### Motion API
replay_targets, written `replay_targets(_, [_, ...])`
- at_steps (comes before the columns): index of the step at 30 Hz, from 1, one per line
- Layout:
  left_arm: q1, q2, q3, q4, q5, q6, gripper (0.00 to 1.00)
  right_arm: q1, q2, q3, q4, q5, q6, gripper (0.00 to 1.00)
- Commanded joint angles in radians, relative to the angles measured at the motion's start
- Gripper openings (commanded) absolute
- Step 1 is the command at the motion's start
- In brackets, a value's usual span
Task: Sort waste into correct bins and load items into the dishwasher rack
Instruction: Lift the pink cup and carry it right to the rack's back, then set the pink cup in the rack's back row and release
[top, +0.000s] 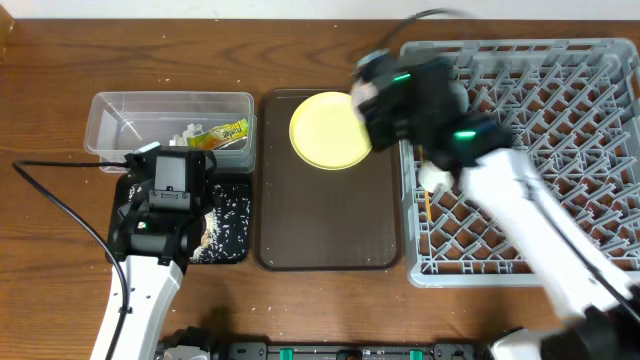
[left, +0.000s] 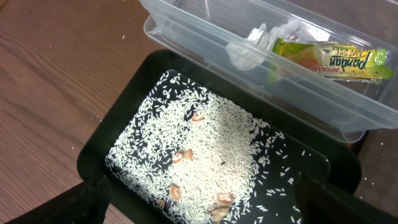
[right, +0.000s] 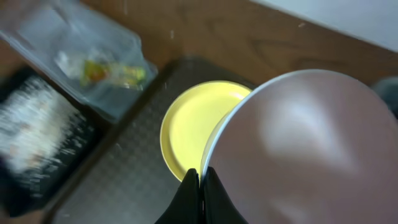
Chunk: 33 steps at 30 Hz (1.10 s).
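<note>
Right wrist view: right gripper (right: 200, 186) clenched on rim of pale pink round bowl (right: 298, 149), frame right, above round yellow plate (right: 189, 134); needs firm pinch, level carry to big grey plastic pegged rack (top: 560, 90), seated between pegs; left gripper (left: 202, 202) spread open.

Yellow plate (top: 325, 135); pale pink bowl (right: 305, 155), whitish rim; yellow-green-orange wrapper (left: 329, 59); white tissue (left: 245, 53); white rice (left: 211, 143) speckling glossy black tray (left: 115, 121); clear tub (top: 110, 110); dark brown serving tray (top: 330, 225), fine dotted texture; grey lattice rack (top: 600, 70).
</note>
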Motion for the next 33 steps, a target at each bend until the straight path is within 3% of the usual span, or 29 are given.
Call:
replay_targets(1, [0.005,0.0,0.016,-0.002,-0.016,0.003,0.96,-0.179,-0.025,0.002,-0.031,-0.345,0.004,0.01])
replay_targets(5, [0.005,0.0,0.016,-0.002,-0.017,0.003,0.96,-0.389,-0.008,0.001,-0.037,-0.609,-0.027,0.01])
replay_targets(9, [0.005,0.0,0.016,-0.002,-0.017,0.003,0.96,-0.602,0.058,0.001,-0.025,-1.07,-0.2,0.01])
replay_targets(12, [0.005,0.0,0.016,-0.002,-0.016,0.003,0.96,-0.713,0.126,0.001,-0.02,-1.272,-0.281,0.01])
replay_targets(17, [0.005,0.0,0.016,-0.002,-0.017,0.003,0.96,-0.81,0.265,0.0,-0.006,-1.272,-0.279,0.01])
replay_targets(24, [0.005,0.0,0.016,-0.002,-0.017,0.003,0.96,-0.823,0.454,0.0,0.061,-1.272,-0.281,0.01])
replay_targets(33, [0.005,0.0,0.016,-0.002,-0.017,0.003,0.96,-0.8,0.467,0.001,0.104,-1.272,-0.215,0.01])
